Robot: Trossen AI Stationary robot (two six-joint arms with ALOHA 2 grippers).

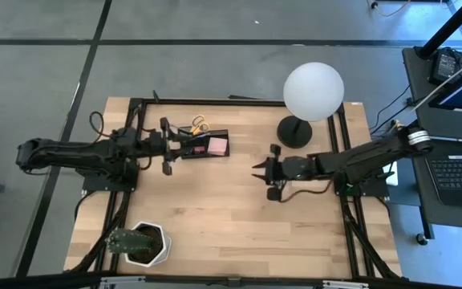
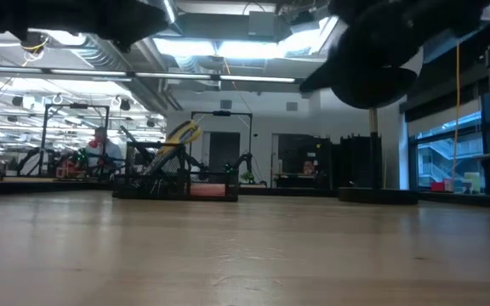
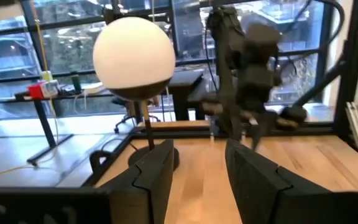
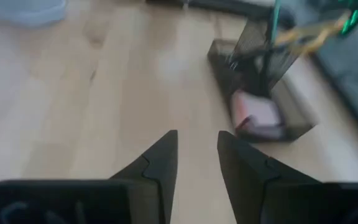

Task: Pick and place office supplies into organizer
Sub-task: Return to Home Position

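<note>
The black organizer (image 1: 207,146) stands on the table's far-left part, holding yellow-handled scissors (image 1: 197,126) upright in its cup and a pink sticky-note pad (image 1: 217,147) in a low compartment. The low view shows the organizer (image 2: 177,185) and the scissors (image 2: 182,132). The right wrist view also shows the organizer (image 4: 260,87) and the pad (image 4: 257,112). My left gripper (image 1: 170,148) hovers open at the organizer's left end, holding nothing (image 3: 197,180). My right gripper (image 1: 257,172) is open and holds nothing (image 4: 197,155), out over the table's middle, right of the organizer and pointing toward it.
A white globe lamp (image 1: 313,91) stands on a black round base (image 1: 295,132) at the far right, close behind my right arm. A white hexagonal plant pot (image 1: 144,244) sits at the near-left corner. Bare wood (image 1: 239,217) spreads across the near half.
</note>
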